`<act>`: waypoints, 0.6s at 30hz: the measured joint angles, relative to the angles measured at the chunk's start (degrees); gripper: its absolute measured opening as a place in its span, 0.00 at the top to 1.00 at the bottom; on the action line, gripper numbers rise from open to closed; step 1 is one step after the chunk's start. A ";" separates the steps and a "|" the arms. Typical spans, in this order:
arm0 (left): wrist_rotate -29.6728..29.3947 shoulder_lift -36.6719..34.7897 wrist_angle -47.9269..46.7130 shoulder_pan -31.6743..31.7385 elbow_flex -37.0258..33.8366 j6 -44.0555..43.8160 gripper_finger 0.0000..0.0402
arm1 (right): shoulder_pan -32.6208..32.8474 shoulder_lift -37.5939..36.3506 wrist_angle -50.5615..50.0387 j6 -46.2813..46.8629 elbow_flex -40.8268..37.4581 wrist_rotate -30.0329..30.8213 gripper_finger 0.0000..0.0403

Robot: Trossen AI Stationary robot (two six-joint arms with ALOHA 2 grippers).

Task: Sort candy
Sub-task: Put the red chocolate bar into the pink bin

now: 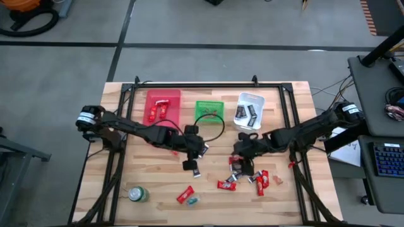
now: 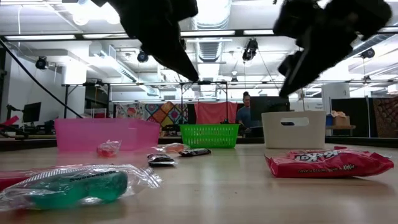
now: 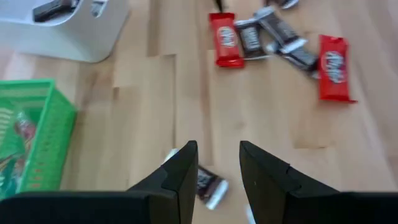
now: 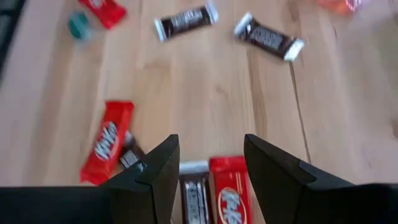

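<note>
Wrapped candies lie flat on the wooden table. A cluster of red and dark brown ones (image 1: 247,176) sits right of centre. My right gripper (image 1: 242,162) hovers open over it, with a dark bar (image 4: 196,194) and a red bar (image 4: 230,193) below its fingers. My left gripper (image 1: 193,157) is open above a single dark brown candy (image 3: 208,186) near the table's middle. A red candy (image 1: 185,195) and a teal one (image 1: 193,200) lie toward the near edge. Both grippers hang clear of the table in the low view: left (image 2: 186,71), right (image 2: 289,81).
Along the far side stand a pink tray (image 1: 151,116) with red candies, a green basket (image 1: 209,104) and a white bin (image 1: 259,101) with dark candies. A round green can (image 1: 137,193) lies near the left near corner. A black metal frame (image 1: 189,85) borders the table.
</note>
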 joint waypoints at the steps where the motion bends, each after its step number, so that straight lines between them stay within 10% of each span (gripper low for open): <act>1: -0.03 -0.15 0.00 -0.48 0.00 0.00 0.75 | 0.93 0.00 0.00 0.55 -0.68 1.33 0.58; 18: -0.26 -0.25 1.09 -1.79 -0.02 -0.48 0.75 | 9.25 0.00 1.44 13.31 -12.50 15.89 0.58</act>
